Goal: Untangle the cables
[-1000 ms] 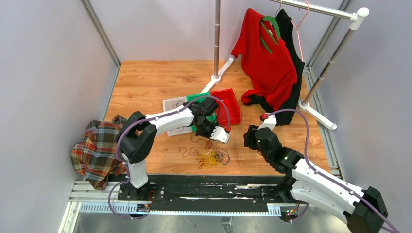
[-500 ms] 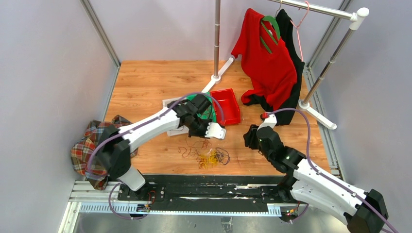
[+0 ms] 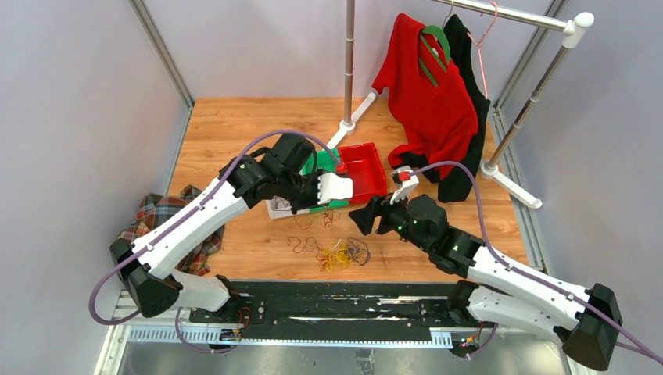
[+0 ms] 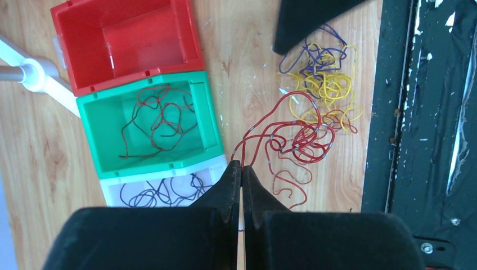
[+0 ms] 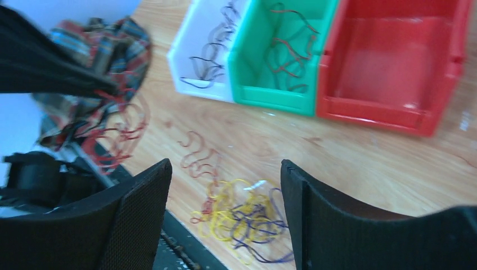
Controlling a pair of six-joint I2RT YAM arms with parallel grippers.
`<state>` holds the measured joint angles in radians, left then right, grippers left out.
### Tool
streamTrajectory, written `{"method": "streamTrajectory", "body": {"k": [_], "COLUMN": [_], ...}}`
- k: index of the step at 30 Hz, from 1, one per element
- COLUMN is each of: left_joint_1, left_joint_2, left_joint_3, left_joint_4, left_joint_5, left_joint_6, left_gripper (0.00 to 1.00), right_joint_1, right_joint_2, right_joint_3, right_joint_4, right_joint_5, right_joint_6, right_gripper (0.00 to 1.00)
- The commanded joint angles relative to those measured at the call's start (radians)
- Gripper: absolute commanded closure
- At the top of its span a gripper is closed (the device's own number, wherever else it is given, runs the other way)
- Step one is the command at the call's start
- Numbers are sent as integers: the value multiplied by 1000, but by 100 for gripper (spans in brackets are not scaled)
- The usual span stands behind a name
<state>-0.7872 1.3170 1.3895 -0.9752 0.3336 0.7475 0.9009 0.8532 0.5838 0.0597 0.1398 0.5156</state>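
A tangle of yellow and dark purple cables (image 3: 339, 254) lies on the wooden floor near the front edge; it also shows in the left wrist view (image 4: 326, 84) and between my right fingers in the right wrist view (image 5: 247, 216). My left gripper (image 3: 338, 187) (image 4: 242, 166) is shut on a red cable (image 4: 292, 135), whose loops hang above the floor (image 3: 319, 219). A loose red-brown strand (image 3: 297, 244) lies left of the tangle. My right gripper (image 3: 361, 219) (image 5: 225, 166) is open and empty, above and right of the tangle.
Three bins stand side by side: red (image 4: 185, 34), empty; green (image 4: 205, 112) with red-brown cables; white (image 4: 112, 188) with dark purple cables. A plaid cloth (image 3: 156, 226) lies at the left. A clothes rack with a red shirt (image 3: 430, 94) stands behind. A black rail (image 3: 336, 301) runs along the near edge.
My left arm has risen and drawn back toward the bins with the red cable in its gripper. My right gripper has swung left toward the tangle.
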Motion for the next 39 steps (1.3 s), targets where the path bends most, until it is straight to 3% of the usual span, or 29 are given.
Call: {"method": "streamTrajectory", "body": {"k": [1,7,13,24,39], "left_joint_1": [-4,-4,-4,-4,45], "left_joint_2": [21,48,33,-27,-63], "left_joint_3": [57,84,87,130,200], "left_joint_4": [-15,23,38,34,-6], "left_joint_5": [-33,-89,-87,46,246], "left_joint_6": [-139,-261,-311,-472,-515], "left_gripper": [100,100,100,100,100], "right_joint_1": [86,195,220,260,263], "right_joint_2": [2,59,174,308,252], "right_joint_3": [41,72,140,176,66], "right_joint_4": [135,189,201,147,245], "right_joint_5": [-25,117,194,545,590], "right_joint_6": [-16,-32,-49,-28,38], "right_gripper": [29,28,28,32,48]}}
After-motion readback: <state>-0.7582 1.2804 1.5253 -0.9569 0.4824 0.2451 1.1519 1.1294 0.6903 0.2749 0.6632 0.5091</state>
